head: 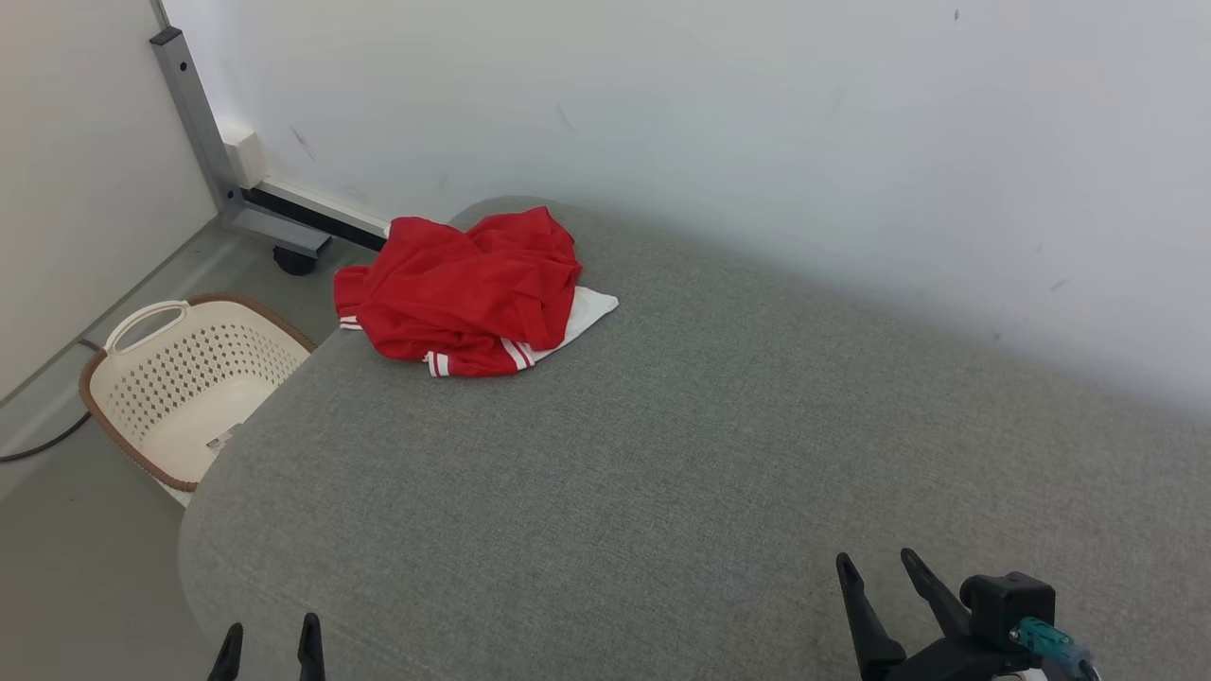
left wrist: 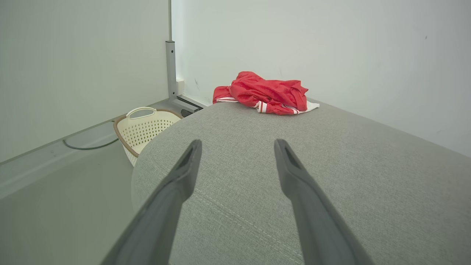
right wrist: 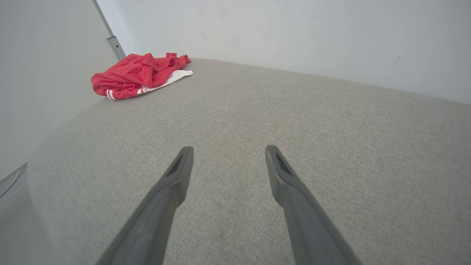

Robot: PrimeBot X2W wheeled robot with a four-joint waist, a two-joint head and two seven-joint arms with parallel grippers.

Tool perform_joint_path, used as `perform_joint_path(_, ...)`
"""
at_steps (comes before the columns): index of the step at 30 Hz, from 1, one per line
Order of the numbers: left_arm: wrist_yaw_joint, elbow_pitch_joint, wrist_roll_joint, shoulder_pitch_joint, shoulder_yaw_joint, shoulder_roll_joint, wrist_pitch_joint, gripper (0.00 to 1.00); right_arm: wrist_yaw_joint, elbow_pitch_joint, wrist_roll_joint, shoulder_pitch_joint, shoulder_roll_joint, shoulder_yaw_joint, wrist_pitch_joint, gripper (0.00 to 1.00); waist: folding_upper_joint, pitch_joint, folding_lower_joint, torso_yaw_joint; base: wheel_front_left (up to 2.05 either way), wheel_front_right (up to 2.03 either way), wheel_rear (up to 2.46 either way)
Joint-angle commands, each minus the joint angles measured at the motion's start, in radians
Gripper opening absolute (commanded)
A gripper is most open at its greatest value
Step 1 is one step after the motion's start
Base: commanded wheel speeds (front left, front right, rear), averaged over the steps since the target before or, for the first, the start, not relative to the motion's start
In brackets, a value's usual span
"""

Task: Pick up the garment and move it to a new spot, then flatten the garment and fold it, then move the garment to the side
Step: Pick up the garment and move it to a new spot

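Observation:
The garment [head: 464,288] is a crumpled red piece with white stripes and a white part, lying at the far left corner of the grey padded surface [head: 662,454]. It also lies far ahead in the left wrist view [left wrist: 266,92] and at the upper left in the right wrist view [right wrist: 138,73]. My left gripper [head: 270,636] stands open at the near left edge, far from the garment, nothing between its fingers [left wrist: 184,173]. My right gripper [head: 880,566] is open at the near right, over bare fabric, with empty fingers [right wrist: 283,176].
A cream perforated laundry basket [head: 180,378] with a brown rim stands on the floor left of the surface. A grey metal frame leg with a caster [head: 246,203] is behind it. A white wall [head: 757,123] runs along the far side. A dark cable [head: 47,440] lies on the floor.

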Motion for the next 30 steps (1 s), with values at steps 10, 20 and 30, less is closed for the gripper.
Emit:
perform_joint_path(10,0.009,-0.018,-0.008,0.007,-0.017,0.002,0.019,1.00,-0.002,-0.002,-0.007,-0.011,0.001,0.009,0.002,1.00,-0.0001,0.023,0.0000,0.010,0.00,0.00,0.00)
perform_joint_path(20,-0.046,0.119,-0.070,-0.342,-0.115,0.030,0.149,1.00,-0.002,-0.140,-0.090,-0.052,-0.011,0.029,0.096,1.00,-0.0001,0.191,0.0000,-0.006,0.00,0.00,0.00)
perform_joint_path(30,-0.053,0.361,-0.136,-0.821,-0.211,0.104,0.137,1.00,-0.002,-0.431,-0.112,-0.195,-0.167,0.148,0.291,1.00,-0.0001,0.494,0.0000,-0.144,0.00,0.00,0.00)
